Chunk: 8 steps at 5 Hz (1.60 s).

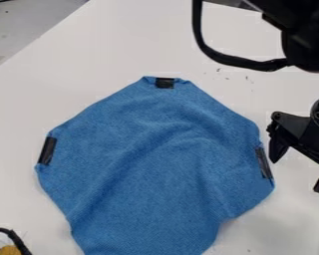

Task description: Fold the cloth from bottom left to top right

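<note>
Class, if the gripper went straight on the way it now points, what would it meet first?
Likely the white tabletop, close beside the blue cloth: the open gripper points toward the picture's lower left. Its height is unclear, so it might catch the cloth's edge.

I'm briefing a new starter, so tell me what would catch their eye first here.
The large blue cloth comes first, spread rumpled over the white table and running off the bottom edge of the view. Next are the black tape strips on its rim: top, left and right. Then the black gripper, open at the right edge of the view, just beyond the right strip.
</note>
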Each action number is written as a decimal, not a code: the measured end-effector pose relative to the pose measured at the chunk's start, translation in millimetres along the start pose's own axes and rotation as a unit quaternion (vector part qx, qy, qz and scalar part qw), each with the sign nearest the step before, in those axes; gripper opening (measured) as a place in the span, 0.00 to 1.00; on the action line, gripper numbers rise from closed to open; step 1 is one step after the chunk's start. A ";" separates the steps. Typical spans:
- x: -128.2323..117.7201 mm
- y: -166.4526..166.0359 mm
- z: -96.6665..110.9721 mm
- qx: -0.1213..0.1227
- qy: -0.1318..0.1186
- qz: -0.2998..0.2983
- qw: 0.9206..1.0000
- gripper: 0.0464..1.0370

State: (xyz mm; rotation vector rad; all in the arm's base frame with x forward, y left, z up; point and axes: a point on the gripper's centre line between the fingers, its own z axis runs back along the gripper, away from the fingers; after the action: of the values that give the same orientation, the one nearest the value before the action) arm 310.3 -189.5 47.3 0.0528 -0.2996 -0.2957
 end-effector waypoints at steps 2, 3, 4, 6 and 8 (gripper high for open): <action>-25.1 16.0 10.4 0.025 0.037 0.053 0.998 0.96; -39.2 50.3 39.6 0.057 0.009 0.075 0.996 0.96; -58.6 88.8 52.6 0.084 -0.003 0.099 0.991 0.96; -126.8 168.2 37.2 0.128 0.017 0.185 0.974 0.96; -161.8 230.0 28.5 0.174 0.002 0.223 0.959 0.96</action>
State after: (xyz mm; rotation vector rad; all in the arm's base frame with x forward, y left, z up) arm 218.3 77.8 50.5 0.3286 -0.3470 0.2082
